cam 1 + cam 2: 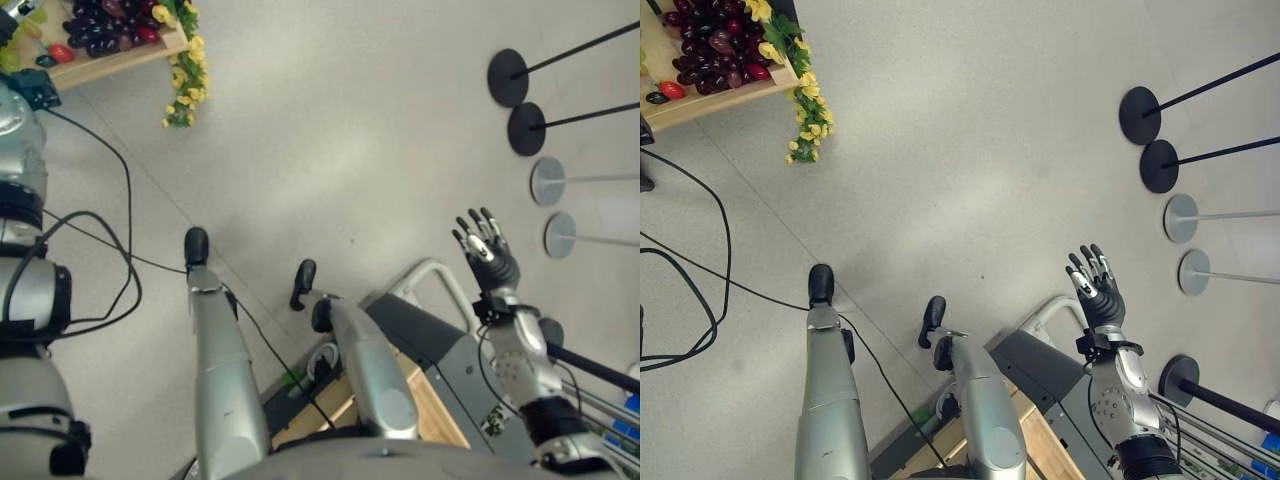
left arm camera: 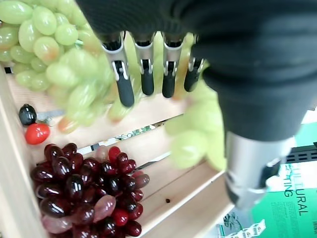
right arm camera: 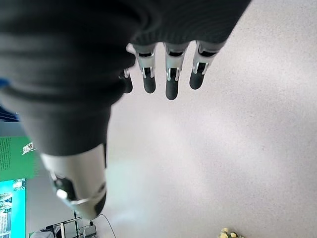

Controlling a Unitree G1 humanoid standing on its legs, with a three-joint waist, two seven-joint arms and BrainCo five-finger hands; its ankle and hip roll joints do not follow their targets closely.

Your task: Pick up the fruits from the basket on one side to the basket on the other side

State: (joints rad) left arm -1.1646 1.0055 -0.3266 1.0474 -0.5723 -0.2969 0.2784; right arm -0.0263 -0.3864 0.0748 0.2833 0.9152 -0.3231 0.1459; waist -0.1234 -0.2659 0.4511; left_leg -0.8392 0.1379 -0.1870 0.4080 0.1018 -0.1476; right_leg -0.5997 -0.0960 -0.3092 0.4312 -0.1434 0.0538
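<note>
The left hand [image 2: 148, 69] is over a wooden tray [image 2: 163, 193] and has green grapes [image 2: 74, 74] right by its fingers, but I cannot tell if it grips them. Dark red grapes [image 2: 89, 193] lie in the tray, beside a small red fruit [image 2: 37, 133]. The right hand [image 1: 1095, 290] is over the floor [image 1: 970, 150], fingers straight, holding nothing.

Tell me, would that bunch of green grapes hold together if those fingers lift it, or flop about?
The green grapes would probably flop: the bunch is many separate round berries, not one solid piece. Loose berries might drop and roll on the wooden tray. Their smooth skins look slippery and easily bruised, so the left hand likely needs a soft grip.
</note>
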